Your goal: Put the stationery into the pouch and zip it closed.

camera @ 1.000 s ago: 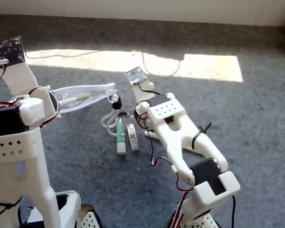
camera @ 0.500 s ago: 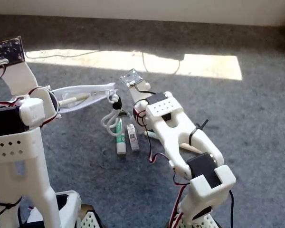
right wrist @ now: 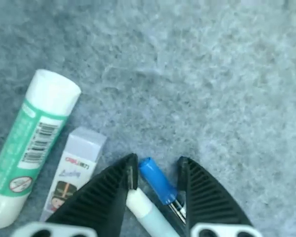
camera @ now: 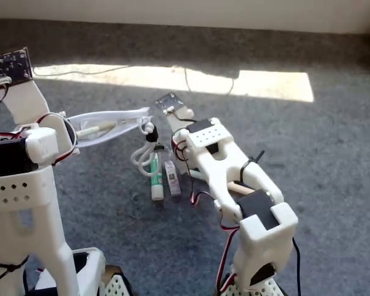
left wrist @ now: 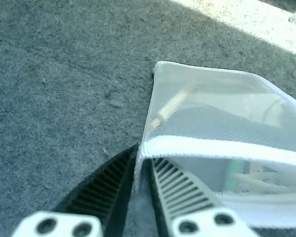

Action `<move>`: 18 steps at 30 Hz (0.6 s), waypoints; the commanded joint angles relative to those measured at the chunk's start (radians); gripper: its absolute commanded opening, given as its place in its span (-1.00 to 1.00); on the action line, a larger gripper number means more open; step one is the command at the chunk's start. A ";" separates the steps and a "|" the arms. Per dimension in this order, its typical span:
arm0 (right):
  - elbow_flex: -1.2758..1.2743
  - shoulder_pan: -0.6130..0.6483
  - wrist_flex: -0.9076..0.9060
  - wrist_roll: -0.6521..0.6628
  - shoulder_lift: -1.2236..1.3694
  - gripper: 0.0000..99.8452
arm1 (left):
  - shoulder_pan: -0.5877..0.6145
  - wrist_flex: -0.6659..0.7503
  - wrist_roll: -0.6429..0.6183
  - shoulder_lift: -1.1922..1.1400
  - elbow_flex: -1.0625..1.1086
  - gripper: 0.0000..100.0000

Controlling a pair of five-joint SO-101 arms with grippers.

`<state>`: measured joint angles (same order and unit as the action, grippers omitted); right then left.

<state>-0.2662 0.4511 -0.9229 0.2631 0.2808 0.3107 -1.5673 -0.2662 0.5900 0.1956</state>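
Note:
A white mesh pouch (camera: 114, 121) lies on the grey carpet with a pencil-like stick (left wrist: 170, 106) inside it. My left gripper (left wrist: 140, 170) is shut on the pouch's (left wrist: 227, 123) white edge band and holds that end up. A green and white glue stick (camera: 155, 177) and a small eraser (camera: 171, 179) lie side by side near the pouch's cord. My right gripper (right wrist: 157, 170) is low over the carpet and open, its fingers on either side of a blue-capped pen (right wrist: 158, 185). The glue stick (right wrist: 27, 143) and eraser (right wrist: 74, 173) lie just beside it.
A looped white cord with a black bead (camera: 149, 137) trails from the pouch's end toward the glue stick. A sunlit patch (camera: 246, 83) crosses the carpet at the back. Open carpet (camera: 320, 160) stretches off beside the right arm.
The right arm has dropped lower over the pen. The left arm and the pouch have kept still.

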 commanded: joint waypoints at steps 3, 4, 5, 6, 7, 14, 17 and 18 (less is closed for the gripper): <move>0.064 -0.077 0.018 0.011 0.002 -0.72 | 0.016 0.020 -0.003 -0.010 0.001 -0.98; 0.064 -0.091 0.018 0.012 0.002 -0.72 | 0.016 0.020 -0.003 -0.010 0.001 -0.98; 0.064 -0.104 0.018 0.012 0.002 -0.72 | 0.016 0.020 -0.003 -0.010 0.001 -0.98; 0.064 -0.114 0.018 0.014 0.002 -0.72 | 0.016 0.020 -0.003 -0.010 0.001 -0.98; 0.064 -0.127 0.018 0.020 0.002 -0.72 | 0.016 0.020 -0.003 -0.010 0.001 -0.98; 0.059 -0.189 0.015 0.155 0.002 -0.72 | 0.016 0.020 -0.003 -0.010 0.001 -0.98; 0.058 -0.213 0.015 0.157 0.002 -0.72 | 0.016 0.020 -0.003 -0.010 0.001 -0.98; 0.058 -0.220 0.015 0.158 0.002 -0.72 | 0.016 0.020 -0.003 -0.010 0.001 -0.98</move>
<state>-0.2509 0.2793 -0.9198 0.4043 0.2900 0.3107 -1.5673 -0.2662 0.5900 0.1956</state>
